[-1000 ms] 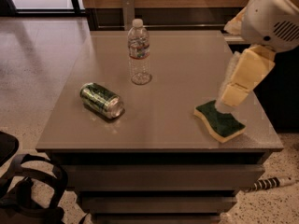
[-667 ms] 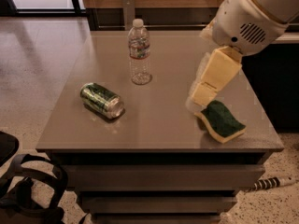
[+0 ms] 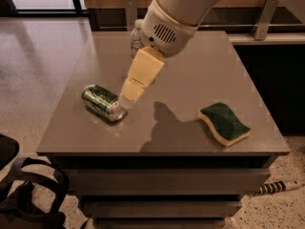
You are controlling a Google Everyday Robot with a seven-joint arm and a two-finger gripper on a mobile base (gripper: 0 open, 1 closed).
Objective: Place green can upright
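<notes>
While the green can (image 3: 101,100) lies on its side in the left-centre of the frame, on the left part of the grey worktop (image 3: 200,70), the task is at the reach-in step and the can has not been grasped. Its dark green body runs diagonally, with the shiny silver end turned toward the lower right. Well above that end, not yet near touching it, is the tip of the cream-coloured gripper (image 3: 127,100), which slants down from the white arm (image 3: 181,8) filling the upper centre of the frame. Whether the gripper is wide or narrow cannot be told from this angle, and it does not appear to hold anything. Behind the arm, a clear water bottle (image 3: 135,42) shows partly at the upper centre, standing well apart from the can. Further right, a green-and-yellow sponge (image 3: 224,123) rests flat near the right edge of the worktop, away from the action. The next move probably calls for settling the gripper around the can's round body without nudging it into a roll, closing firmly, then lifting and turning it until one silver end faces down onto the worktop.
</notes>
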